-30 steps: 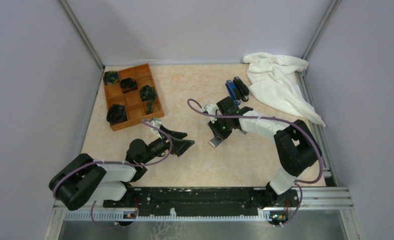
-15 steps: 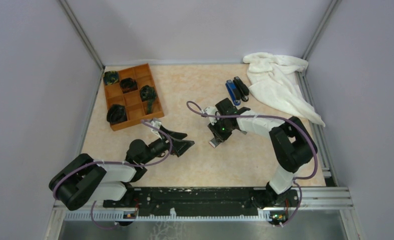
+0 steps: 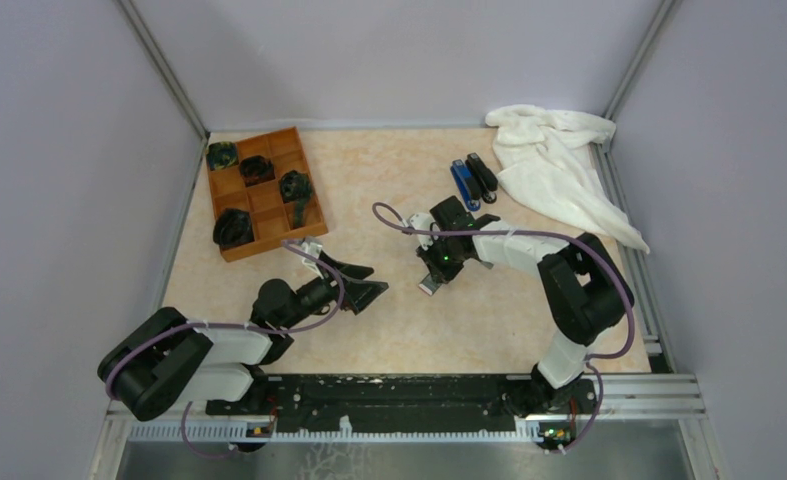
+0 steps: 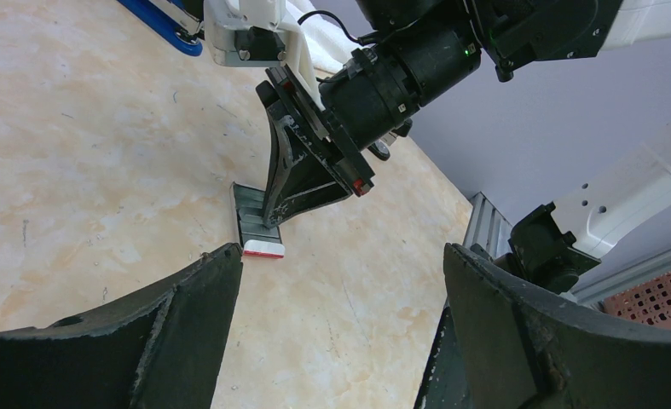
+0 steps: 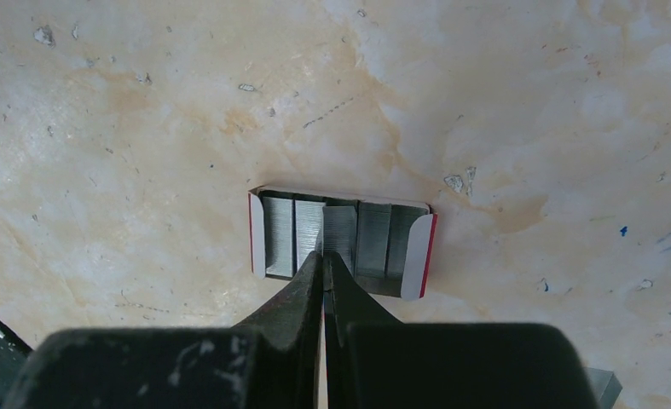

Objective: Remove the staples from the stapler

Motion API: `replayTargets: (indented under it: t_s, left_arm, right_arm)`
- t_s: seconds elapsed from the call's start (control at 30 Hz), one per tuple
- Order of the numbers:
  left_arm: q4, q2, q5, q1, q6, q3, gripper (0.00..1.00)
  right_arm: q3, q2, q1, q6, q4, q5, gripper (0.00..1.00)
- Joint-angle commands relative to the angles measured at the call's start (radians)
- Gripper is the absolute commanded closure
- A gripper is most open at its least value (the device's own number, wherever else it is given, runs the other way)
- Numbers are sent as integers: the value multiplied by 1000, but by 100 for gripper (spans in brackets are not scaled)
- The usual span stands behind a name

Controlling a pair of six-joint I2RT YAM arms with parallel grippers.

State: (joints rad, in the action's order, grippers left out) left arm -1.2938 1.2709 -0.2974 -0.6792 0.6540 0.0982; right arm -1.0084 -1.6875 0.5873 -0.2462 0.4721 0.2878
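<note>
A slim black stapler (image 3: pixel 482 177) lies at the back of the table, far from both grippers. A small white-and-red box (image 5: pixel 413 256) lies open on the table, with grey strips of staples (image 5: pixel 373 240) side by side in it. My right gripper (image 5: pixel 323 257) is shut, and its tips point down at the middle strip in the box. I see nothing between its fingers. From above, the right gripper (image 3: pixel 432 280) stands over the box (image 3: pixel 428 289). My left gripper (image 4: pixel 340 256) is open and empty, well above the table to the left of the box (image 4: pixel 257 232).
A blue stapler (image 3: pixel 463 184) lies beside the black one. A crumpled white cloth (image 3: pixel 559 165) covers the back right corner. A wooden tray (image 3: pixel 269 215) with dark objects in its compartments sits at the back left. Walls close in the table.
My right gripper's fingers have closed fully over the box, and its arm has shifted slightly left. The left arm has not moved.
</note>
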Motion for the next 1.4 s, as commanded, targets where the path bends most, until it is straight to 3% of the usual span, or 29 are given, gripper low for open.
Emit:
replayTargets:
  t_s: [0.0, 1.37]
  left_arm:
    - [-32, -13, 6, -8, -7, -8, 7]
    - [-32, -2, -1, -8, -4, 2, 7]
  right_arm:
    - [-8, 26, 12, -18, -18, -19, 100]
    - [-7, 44, 32, -28, -16, -29, 100]
